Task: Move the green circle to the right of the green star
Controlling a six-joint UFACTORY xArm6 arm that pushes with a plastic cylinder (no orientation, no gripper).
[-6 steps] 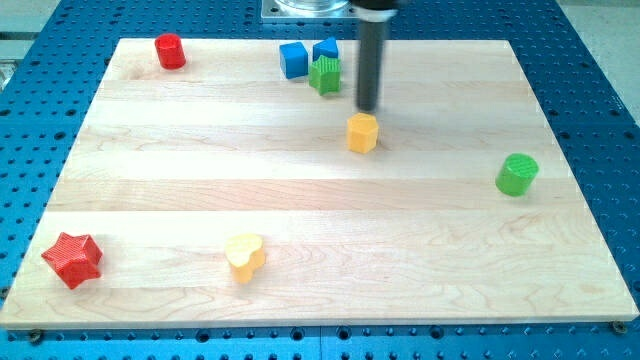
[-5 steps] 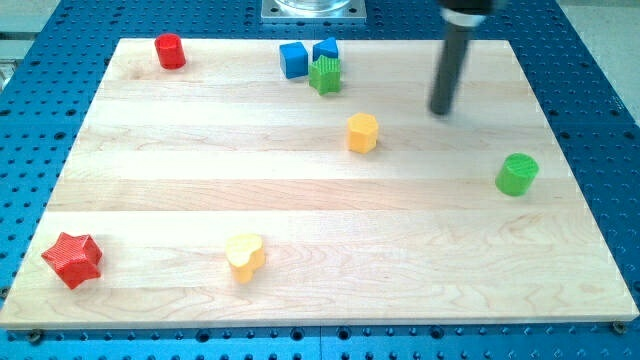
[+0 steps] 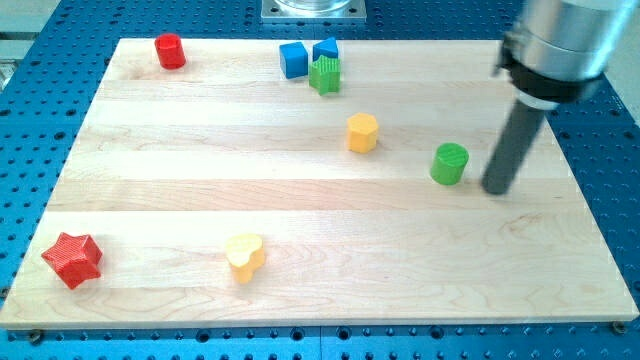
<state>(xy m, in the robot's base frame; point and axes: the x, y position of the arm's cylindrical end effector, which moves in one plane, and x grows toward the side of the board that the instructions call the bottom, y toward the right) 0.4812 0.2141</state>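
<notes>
Green circle (image 3: 449, 163) sits mid-board, right of the yellow hexagon (image 3: 362, 132), well below-right of the green star (image 3: 324, 75). My tip (image 3: 495, 189), a bare rod holding nothing, stands just right of it, seemingly mid-push; next, shove up-left toward the star's right.

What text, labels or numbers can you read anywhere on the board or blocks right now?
None. No writing, number or sign shows on the board, on any block, or on my tip.
The green circle beside my tip and the green star carry only ribbed texture.
</notes>
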